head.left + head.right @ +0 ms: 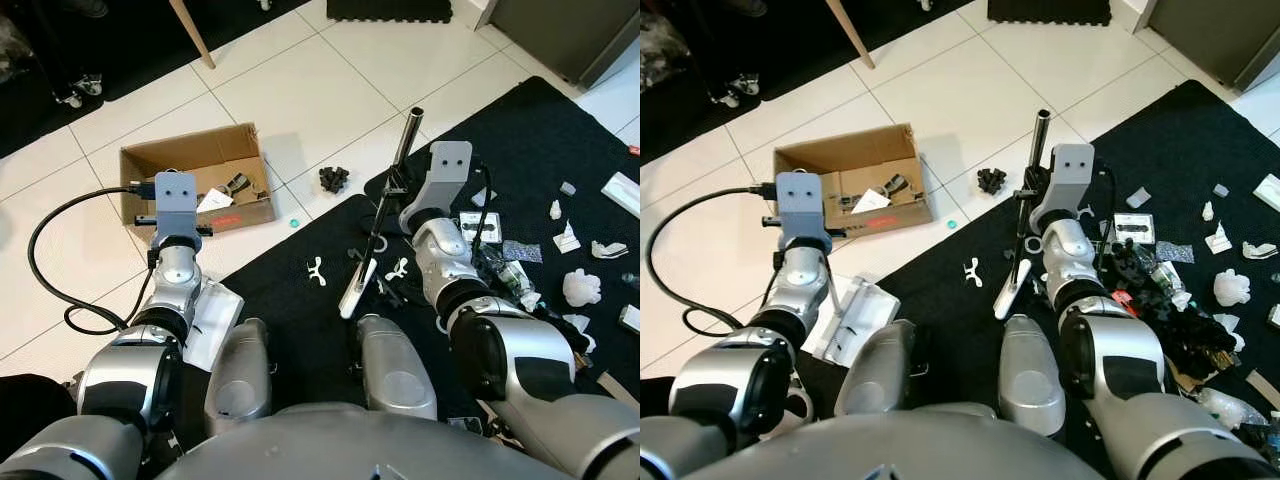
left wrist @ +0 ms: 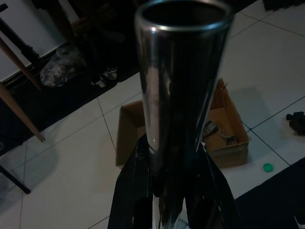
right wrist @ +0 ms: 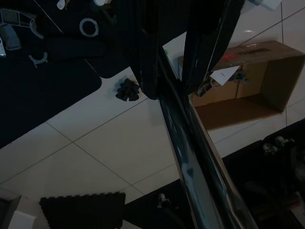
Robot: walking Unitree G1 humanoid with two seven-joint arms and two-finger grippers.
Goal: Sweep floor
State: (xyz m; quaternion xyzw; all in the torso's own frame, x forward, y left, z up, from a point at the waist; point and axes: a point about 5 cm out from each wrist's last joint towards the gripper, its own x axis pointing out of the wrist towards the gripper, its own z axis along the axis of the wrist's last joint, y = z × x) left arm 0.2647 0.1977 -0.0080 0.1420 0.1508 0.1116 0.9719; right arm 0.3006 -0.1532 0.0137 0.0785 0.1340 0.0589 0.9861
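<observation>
Left eye view sets out the hazards, which we rank by size, locating every item from the cardboard box [image 1: 185, 148].

1. Black mat [image 1: 290, 310], to the right of the box. We judge its edge the main risk: a broom head [image 1: 356, 290] pushed across it could catch, fold the mat or stall the stroke.
2. The box stands open on its base. A wide swing would knock it and spill its contents.
3. Black cable [image 1: 45, 260], looped from the left gripper to its arm, above the tiles left of the box. A stroke that way could snag it.
4. White scraps [image 1: 582, 287], far right of the box on the mat, are light and could scatter under a fast stroke.
5. Black clump [image 1: 334, 179] and green cap [image 1: 294, 222], just right of the box on the tiles. The cap may roll away.

Pose:
- The right arm reaches forward. The right gripper [image 3: 172, 93] is clamped around the broom handle [image 1: 405, 140], which stands tilted right of the box, its head down on the mat.
- The left arm is bent in front of the box. The left gripper [image 2: 171, 157] is closed around a metal tube [image 2: 176, 86] (we take it for the handle of the white dustpan [image 1: 855, 320] lying beneath that arm).
</observation>
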